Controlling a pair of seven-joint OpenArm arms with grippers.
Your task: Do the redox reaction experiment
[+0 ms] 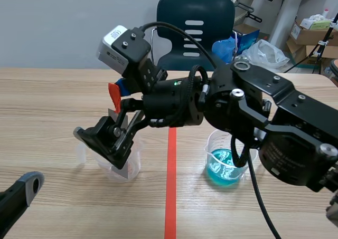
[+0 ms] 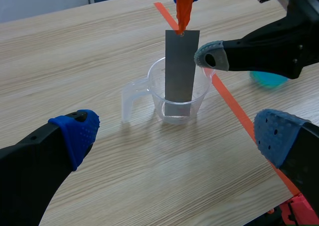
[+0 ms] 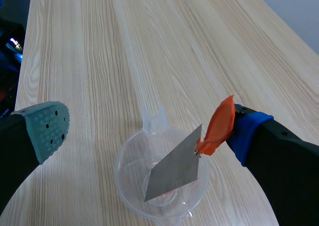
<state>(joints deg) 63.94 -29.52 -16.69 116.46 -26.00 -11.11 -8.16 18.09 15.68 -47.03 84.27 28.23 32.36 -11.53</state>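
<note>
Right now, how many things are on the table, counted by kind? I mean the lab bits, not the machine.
Grey metal strip with an orange tag: 1
Clear plastic beakers: 2, one around the strip, one holding blue liquid
Total: 3
</note>
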